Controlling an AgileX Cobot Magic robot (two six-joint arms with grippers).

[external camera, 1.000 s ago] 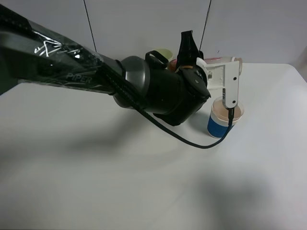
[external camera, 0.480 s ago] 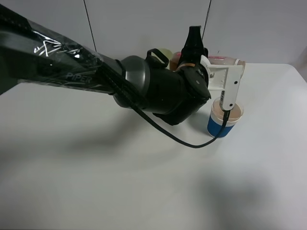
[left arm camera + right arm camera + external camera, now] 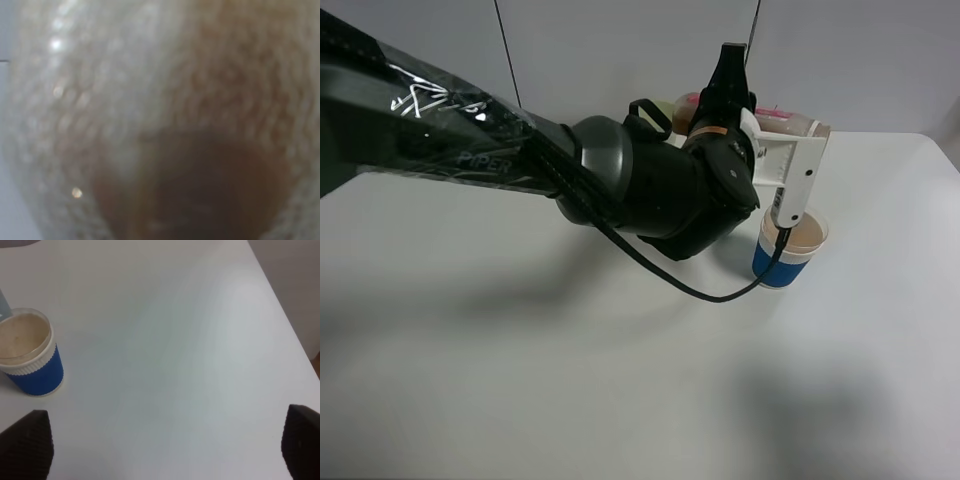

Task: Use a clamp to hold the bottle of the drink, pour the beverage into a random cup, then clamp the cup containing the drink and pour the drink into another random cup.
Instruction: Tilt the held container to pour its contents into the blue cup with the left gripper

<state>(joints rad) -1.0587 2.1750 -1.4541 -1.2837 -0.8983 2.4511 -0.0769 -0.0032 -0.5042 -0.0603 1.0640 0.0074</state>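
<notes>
Pour is still under way: your left hand (image 3: 728,100), clamped on the bottle (image 3: 790,124), tips it over the blue cup (image 3: 775,262) at the worktop's (image 3: 620,380) right, right hand (image 3: 165,445) apart and idle; once done, stand the bottle down.

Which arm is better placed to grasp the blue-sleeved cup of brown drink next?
Right. The right gripper is open and empty, with the short blue-sleeved paper cup in its wrist view. The left gripper is shut on the small clear plastic bottle and would likely have to release it first.
</notes>
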